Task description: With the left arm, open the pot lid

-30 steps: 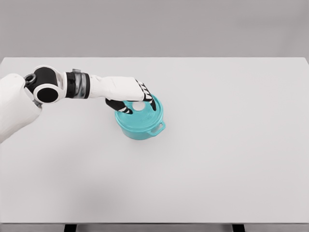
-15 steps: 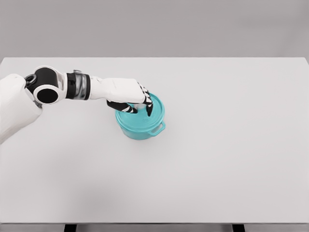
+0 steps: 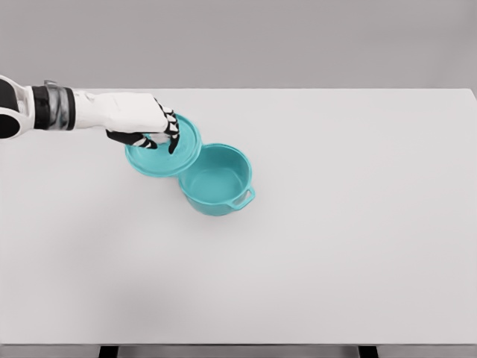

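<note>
A teal pot (image 3: 217,181) stands open on the white table (image 3: 335,224), left of the middle, one side handle facing front right. Its inside shows and looks empty. The round teal lid (image 3: 165,152) hangs in the air up and to the left of the pot, its right edge overlapping the pot's rim in this view. My left hand (image 3: 153,136) comes in from the left edge and is shut on the lid's knob from above, fingers curled down over it. The right arm is out of sight.
The left hand closed on the knob, then lifted the lid off the pot and carried it up and to the left. The pot stayed where it was.
</note>
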Robot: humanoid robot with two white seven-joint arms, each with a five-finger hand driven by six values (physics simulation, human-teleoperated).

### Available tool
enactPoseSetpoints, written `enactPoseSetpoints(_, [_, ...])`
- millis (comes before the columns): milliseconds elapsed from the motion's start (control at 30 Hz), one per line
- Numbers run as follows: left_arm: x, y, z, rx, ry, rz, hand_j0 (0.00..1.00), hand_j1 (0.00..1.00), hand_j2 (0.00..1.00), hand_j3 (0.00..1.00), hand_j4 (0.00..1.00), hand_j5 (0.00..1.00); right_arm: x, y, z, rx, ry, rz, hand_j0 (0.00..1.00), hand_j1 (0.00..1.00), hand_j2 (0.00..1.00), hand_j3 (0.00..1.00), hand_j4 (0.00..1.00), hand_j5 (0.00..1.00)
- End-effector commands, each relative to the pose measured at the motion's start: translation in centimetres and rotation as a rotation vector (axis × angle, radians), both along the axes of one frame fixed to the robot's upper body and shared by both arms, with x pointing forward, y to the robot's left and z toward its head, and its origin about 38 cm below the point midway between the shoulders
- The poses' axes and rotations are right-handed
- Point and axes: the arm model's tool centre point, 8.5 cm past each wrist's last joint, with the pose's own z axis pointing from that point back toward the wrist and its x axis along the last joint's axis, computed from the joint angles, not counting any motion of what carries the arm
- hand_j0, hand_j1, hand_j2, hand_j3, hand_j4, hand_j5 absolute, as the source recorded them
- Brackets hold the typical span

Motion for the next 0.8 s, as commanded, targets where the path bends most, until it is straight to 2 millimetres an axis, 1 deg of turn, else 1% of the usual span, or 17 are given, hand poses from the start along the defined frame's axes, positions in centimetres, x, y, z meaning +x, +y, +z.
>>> enactPoseSetpoints(0, [-0.1, 2.6, 0.3, 0.029, -0.003, 0.052, 0.44, 0.44, 0.44, 0.44, 0.44, 0.44, 0.0, 0.0, 0.0, 0.0, 0.0, 0.0, 1.0, 1.0, 1.0, 1.0, 1.0, 1.0])
enactPoseSetpoints(33, [-0.1, 3.3, 0.3, 0.039, -0.003, 0.064, 0.44, 0.44, 0.44, 0.44, 0.44, 0.44, 0.0, 0.0, 0.0, 0.0, 0.0, 0.0, 1.0, 1.0, 1.0, 1.0, 1.0, 1.0])
enactPoseSetpoints(67, [-0.1, 3.5, 0.3, 0.043, -0.002, 0.07, 0.44, 0.44, 0.44, 0.44, 0.44, 0.44, 0.0, 0.0, 0.0, 0.0, 0.0, 0.0, 1.0, 1.0, 1.0, 1.0, 1.0, 1.0])
enactPoseSetpoints(133, [0.0, 4.2, -0.2, 0.065, -0.001, 0.089, 0.45, 0.45, 0.45, 0.45, 0.45, 0.45, 0.0, 0.0, 0.0, 0.0, 0.0, 0.0, 1.0, 1.0, 1.0, 1.0, 1.0, 1.0])
enactPoseSetpoints(167, [0.3, 4.8, -0.6, 0.079, 0.005, 0.111, 0.46, 0.46, 0.46, 0.46, 0.46, 0.46, 0.0, 0.0, 0.0, 0.0, 0.0, 0.0, 1.0, 1.0, 1.0, 1.0, 1.0, 1.0])
enactPoseSetpoints(233, [0.4, 5.1, -0.9, 0.082, 0.011, 0.12, 0.48, 0.48, 0.48, 0.48, 0.48, 0.48, 0.0, 0.0, 0.0, 0.0, 0.0, 0.0, 1.0, 1.0, 1.0, 1.0, 1.0, 1.0])
enactPoseSetpoints(300, [0.5, 5.4, -0.9, 0.083, 0.013, 0.127, 0.56, 0.56, 0.56, 0.56, 0.56, 0.56, 0.0, 0.0, 0.0, 0.0, 0.0, 0.0, 1.0, 1.0, 1.0, 1.0, 1.0, 1.0])
enactPoseSetpoints(367, [0.5, 5.4, -0.9, 0.08, 0.015, 0.129, 0.77, 0.77, 0.77, 0.77, 0.77, 0.77, 0.0, 0.0, 0.0, 0.0, 0.0, 0.0, 1.0, 1.0, 1.0, 1.0, 1.0, 1.0])
enactPoseSetpoints(400, [0.6, 5.5, -1.0, 0.082, 0.017, 0.131, 0.83, 0.83, 0.83, 0.83, 0.83, 0.83, 0.0, 0.0, 0.0, 0.0, 0.0, 0.0, 1.0, 1.0, 1.0, 1.0, 1.0, 1.0])
enactPoseSetpoints(500, [0.6, 5.5, -1.1, 0.084, 0.018, 0.132, 0.91, 0.91, 0.91, 0.91, 0.91, 0.91, 0.0, 0.0, 0.0, 0.0, 0.0, 0.0, 1.0, 1.0, 1.0, 1.0, 1.0, 1.0])
enactPoseSetpoints(533, [0.6, 5.5, -1.1, 0.084, 0.018, 0.132, 0.97, 0.97, 0.97, 0.97, 0.97, 0.97, 0.0, 0.0, 0.0, 0.0, 0.0, 0.0, 1.0, 1.0, 1.0, 1.0, 1.0, 1.0])
enactPoseSetpoints(567, [0.6, 5.5, -1.1, 0.083, 0.019, 0.132, 1.0, 1.0, 1.0, 1.0, 1.0, 1.0, 0.0, 0.0, 0.0, 0.0, 0.0, 0.0, 1.0, 1.0, 1.0, 1.0, 1.0, 1.0])
enactPoseSetpoints(633, [0.5, 5.6, -1.2, 0.076, 0.026, 0.134, 1.0, 1.0, 1.0, 1.0, 1.0, 1.0, 0.0, 0.0, 0.0, 0.0, 0.0, 0.0, 1.0, 1.0, 1.0, 1.0, 1.0, 1.0])
enactPoseSetpoints(667, [0.9, 7.2, -1.5, 0.079, 0.042, 0.182, 1.0, 1.0, 1.0, 1.0, 1.0, 1.0, 0.0, 0.0, 0.0, 0.0, 0.0, 0.0, 1.0, 1.0, 1.0, 1.0, 1.0, 1.0])
enactPoseSetpoints(700, [1.3, 9.4, -2.2, 0.093, 0.064, 0.245, 1.0, 1.0, 1.0, 1.0, 1.0, 1.0, 0.0, 0.0, 0.0, 0.0, 0.0, 0.0, 1.0, 1.0, 1.0, 1.0, 1.0, 1.0])
enactPoseSetpoints(733, [1.5, 10.9, -2.6, 0.083, 0.085, 0.293, 1.0, 1.0, 1.0, 1.0, 1.0, 1.0, 0.0, 0.0, 0.0, 0.0, 0.0, 0.0, 1.0, 1.0, 1.0, 1.0, 1.0, 1.0])
enactPoseSetpoints(767, [1.8, 12.4, -2.9, 0.036, 0.121, 0.347, 1.0, 1.0, 1.0, 1.0, 1.0, 1.0, 0.0, 0.0, 0.0, 0.0, 0.0, 0.0, 1.0, 1.0, 1.0, 1.0, 1.0, 1.0])
